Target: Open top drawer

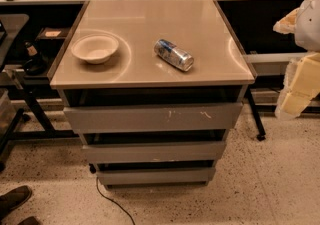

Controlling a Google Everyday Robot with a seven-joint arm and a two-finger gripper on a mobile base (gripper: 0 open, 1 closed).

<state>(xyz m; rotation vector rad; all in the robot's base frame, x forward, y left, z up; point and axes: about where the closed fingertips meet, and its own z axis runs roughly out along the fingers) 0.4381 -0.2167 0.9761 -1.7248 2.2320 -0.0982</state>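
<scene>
Shoe [12, 200] pokes in down front. Top drawer [152, 117] sits just under the tabletop [200, 34], no handle, probably stiff metal, so I'd hook its upper lip. My pincer [299, 89] hangs far right, wide open.

No readable text, brand, number or sign anywhere. Blue and silver print on the can [173, 54], lying on its side on the desk [150, 19], not legible. Small pale tag [52, 33] in the dark space left of the desk, also not legible. Hand [300, 89] at the right edge, beside the desk and apart from it.
</scene>
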